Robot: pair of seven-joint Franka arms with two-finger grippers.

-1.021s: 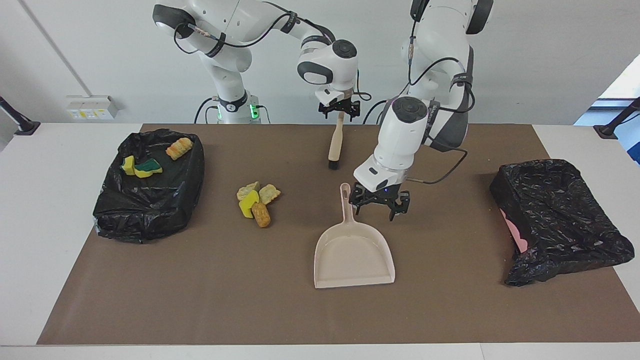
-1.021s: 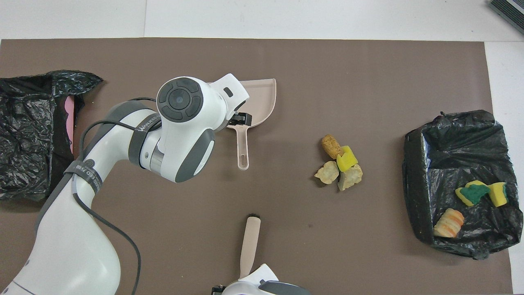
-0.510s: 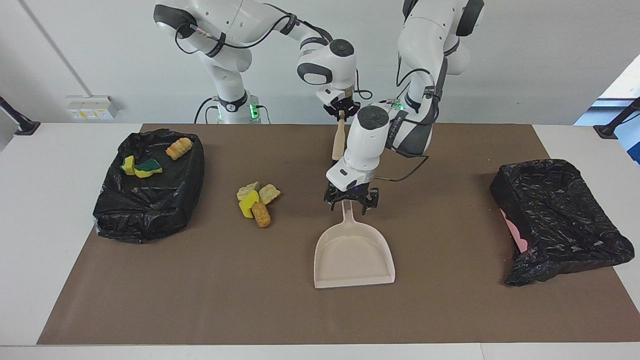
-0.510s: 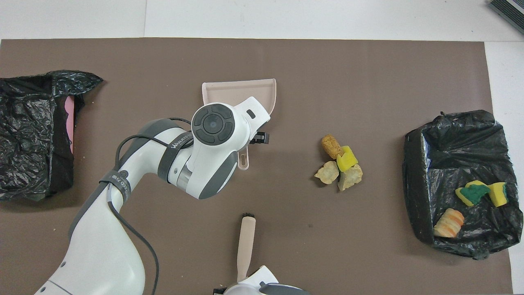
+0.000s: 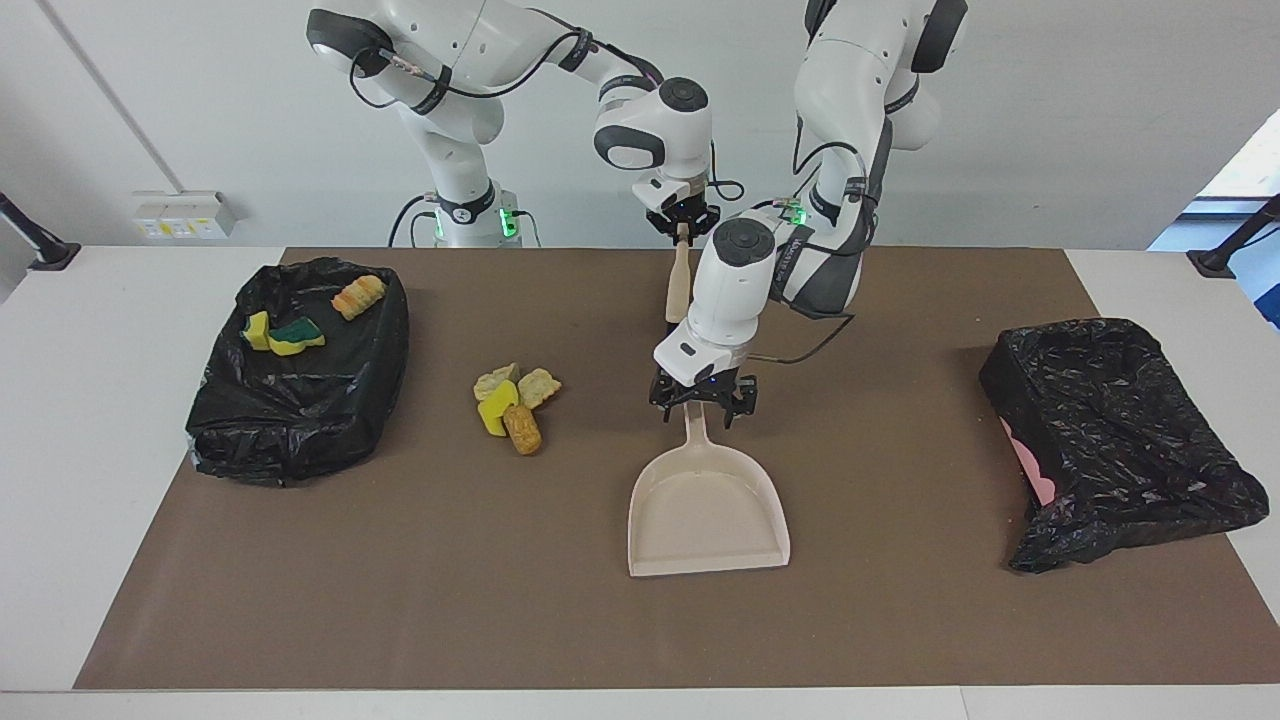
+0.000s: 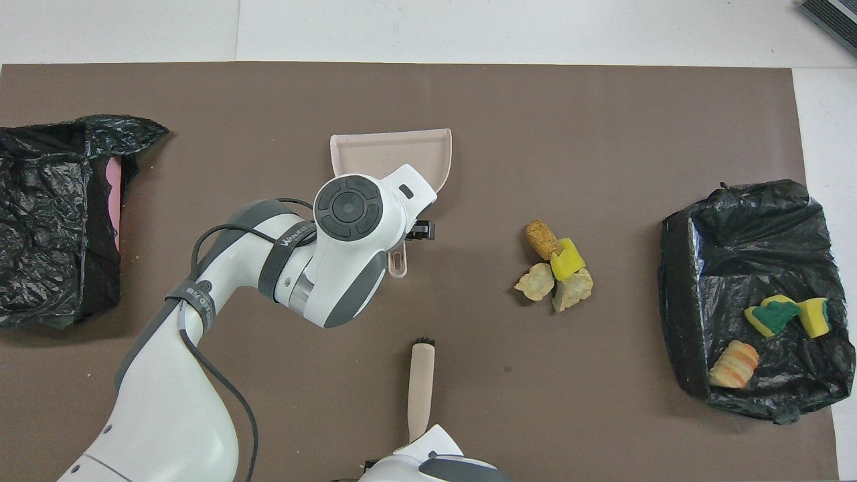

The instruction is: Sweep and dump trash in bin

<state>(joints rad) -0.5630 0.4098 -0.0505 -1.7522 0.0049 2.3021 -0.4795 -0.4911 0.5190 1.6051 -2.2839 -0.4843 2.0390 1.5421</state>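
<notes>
The left claw (image 5: 703,404) sits low over the dustpan (image 5: 708,507) handle, fingers spread to either side of it, not yet gripping. The right claw (image 5: 683,222) is clamped on the end of the brush (image 5: 677,285), which lies nearly level near the robots' edge of the brown mat (image 5: 400,600). The trash (image 5: 514,398), a small heap of foam chunks, lies on the bench toward the right arm's end, well apart from both claws, with bare mat between it and the dustpan. More chunks lie in the black-lined bin (image 5: 300,420) at that end; a second lined bin (image 5: 1120,440) sits at the left arm's end.
</notes>
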